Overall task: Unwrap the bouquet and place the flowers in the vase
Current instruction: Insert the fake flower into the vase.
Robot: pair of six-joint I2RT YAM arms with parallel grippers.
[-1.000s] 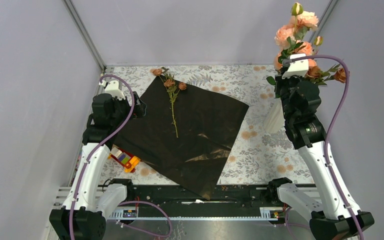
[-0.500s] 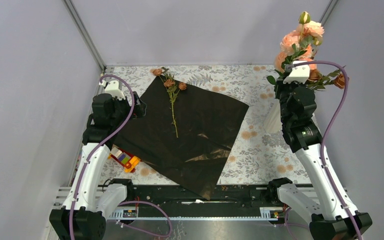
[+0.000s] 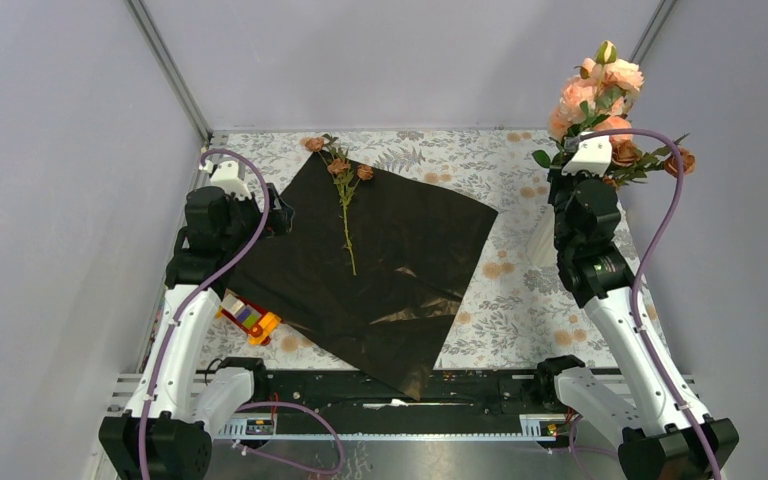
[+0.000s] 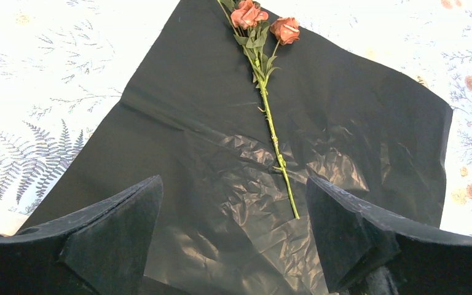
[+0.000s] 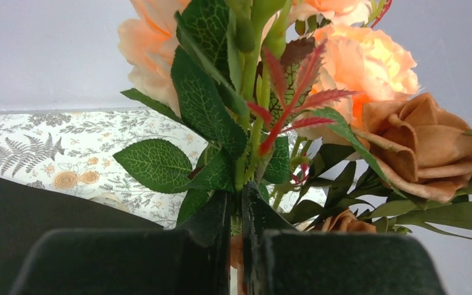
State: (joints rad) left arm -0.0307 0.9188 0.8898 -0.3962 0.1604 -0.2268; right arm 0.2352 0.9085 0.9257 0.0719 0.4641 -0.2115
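The bouquet's black wrapping paper [image 3: 380, 265] lies opened flat in the middle of the table. One thin stem with small orange roses [image 3: 344, 205] rests on it, also in the left wrist view as the stem [image 4: 269, 117] on the paper [image 4: 178, 129]. My right gripper [image 5: 238, 200] is shut on the stems of the main bunch of flowers [image 5: 344, 67], holding the peach blooms [image 3: 600, 95] high at the back right. The white vase [image 3: 544, 238] stands just below, half hidden by the right arm. My left gripper [image 4: 233, 206] hangs open over the paper's left corner [image 3: 282, 213].
A colourful toy-block car [image 3: 251, 320] sits by the left arm at the paper's near-left edge. Grey walls close in the floral tablecloth [image 3: 440, 155] on three sides. The right wall is close behind the lifted flowers.
The right arm has lowered the bunch of flowers a little and drawn it slightly left, over the vase. The left arm, paper and single stem have not moved.
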